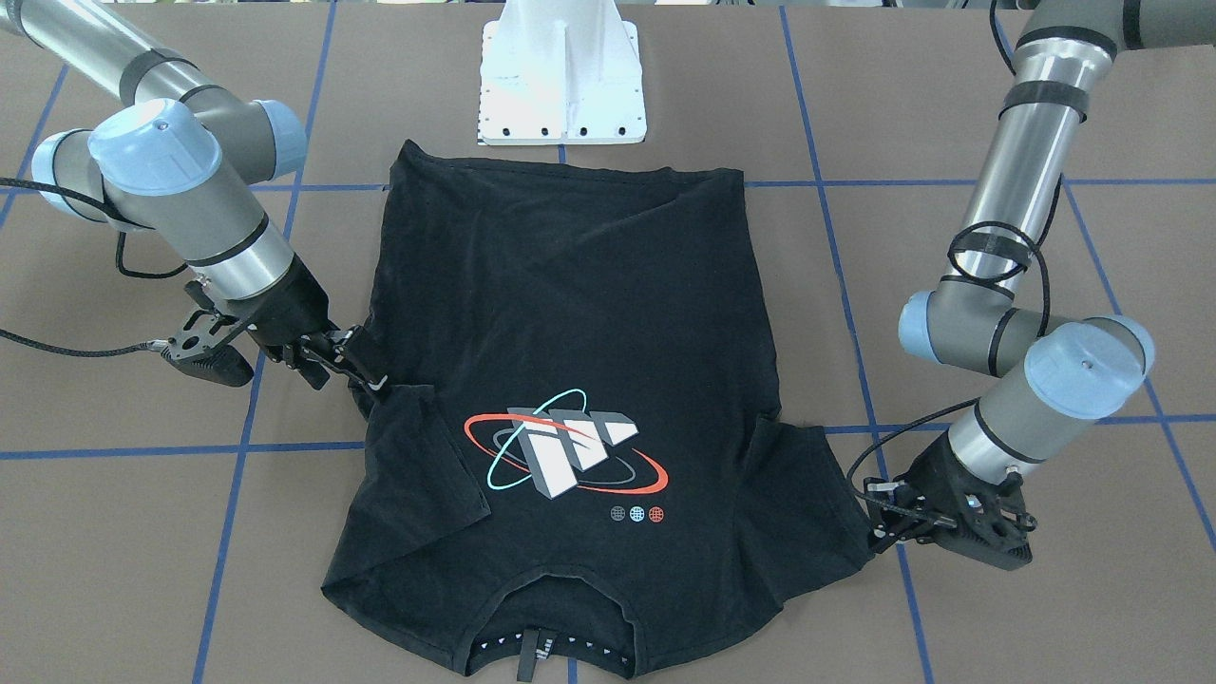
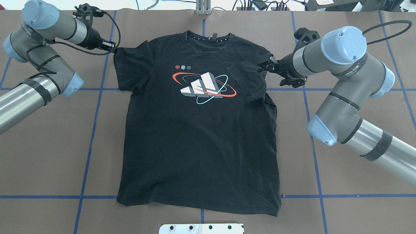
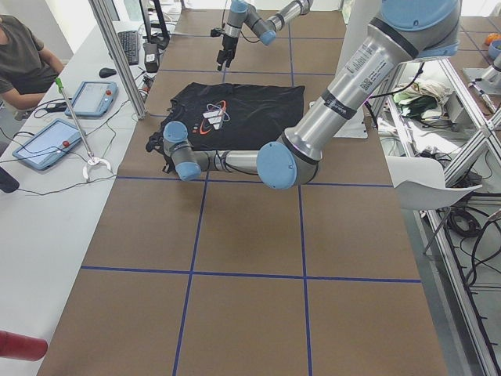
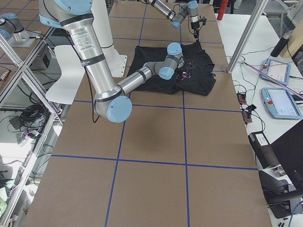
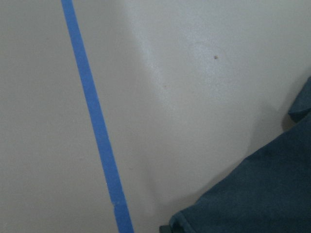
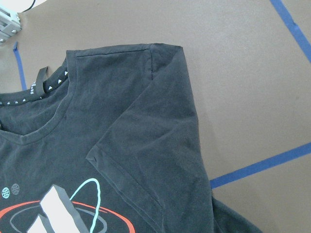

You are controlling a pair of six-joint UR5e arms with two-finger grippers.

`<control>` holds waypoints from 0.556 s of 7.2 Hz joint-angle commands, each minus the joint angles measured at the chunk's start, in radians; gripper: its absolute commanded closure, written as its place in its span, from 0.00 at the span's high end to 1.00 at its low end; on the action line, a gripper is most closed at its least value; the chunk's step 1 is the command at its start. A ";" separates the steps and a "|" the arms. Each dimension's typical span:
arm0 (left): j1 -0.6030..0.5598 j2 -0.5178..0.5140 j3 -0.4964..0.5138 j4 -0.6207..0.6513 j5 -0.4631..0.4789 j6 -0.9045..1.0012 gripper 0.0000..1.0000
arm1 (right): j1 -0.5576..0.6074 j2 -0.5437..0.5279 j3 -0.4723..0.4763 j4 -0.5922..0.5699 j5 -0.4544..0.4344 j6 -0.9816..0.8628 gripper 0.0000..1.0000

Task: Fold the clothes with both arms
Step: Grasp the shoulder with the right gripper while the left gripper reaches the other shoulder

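The black T-shirt (image 2: 195,146) lies flat on the brown table (image 2: 48,146), print side up, directly in front of the white base plate (image 2: 201,228). Its hem (image 2: 198,208) is the edge nearest to the plate, close to it but not touching. The collar (image 2: 208,37) is the edge farthest from the plate. The logo print (image 2: 203,86) is on the chest, in the half of the shirt far from the plate. The three small dots (image 2: 183,67) are just beyond it, toward the collar and a little to the robot's left.

The right-side sleeve (image 2: 247,81) is folded inward over the chest, and its cuff reaches the end of the print. The right arm (image 2: 344,110) comes in on the robot's right of the plate. The right gripper (image 2: 261,66) is at the shoulder edge where this fold begins, far out from the plate. Its fingers look spread apart with no cloth between them, and in the right wrist view the folded sleeve lies free.

The left-side sleeve (image 2: 130,61) is spread flat. The left arm (image 2: 42,74) comes in on the robot's left of the plate, and the left gripper (image 2: 112,48) has its tip at the outer corner of this sleeve, low over the table. Its fingers are clenched on the cloth. The left wrist view shows only the table, one blue tape line (image 5: 92,121) and a piece of dark cloth.
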State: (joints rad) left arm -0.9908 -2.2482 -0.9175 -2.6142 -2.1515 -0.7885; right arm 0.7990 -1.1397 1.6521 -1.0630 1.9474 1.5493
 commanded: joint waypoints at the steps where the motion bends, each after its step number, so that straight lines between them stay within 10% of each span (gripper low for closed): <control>1: 0.003 0.076 -0.223 0.028 -0.073 -0.237 0.00 | 0.000 -0.003 0.005 0.000 0.001 -0.002 1.00; 4: 0.128 -0.045 -0.284 0.185 0.057 -0.452 0.00 | 0.000 -0.006 0.003 0.000 0.001 -0.002 1.00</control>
State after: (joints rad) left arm -0.9289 -2.2371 -1.1908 -2.4933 -2.1745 -1.1689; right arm 0.7992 -1.1450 1.6554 -1.0631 1.9492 1.5479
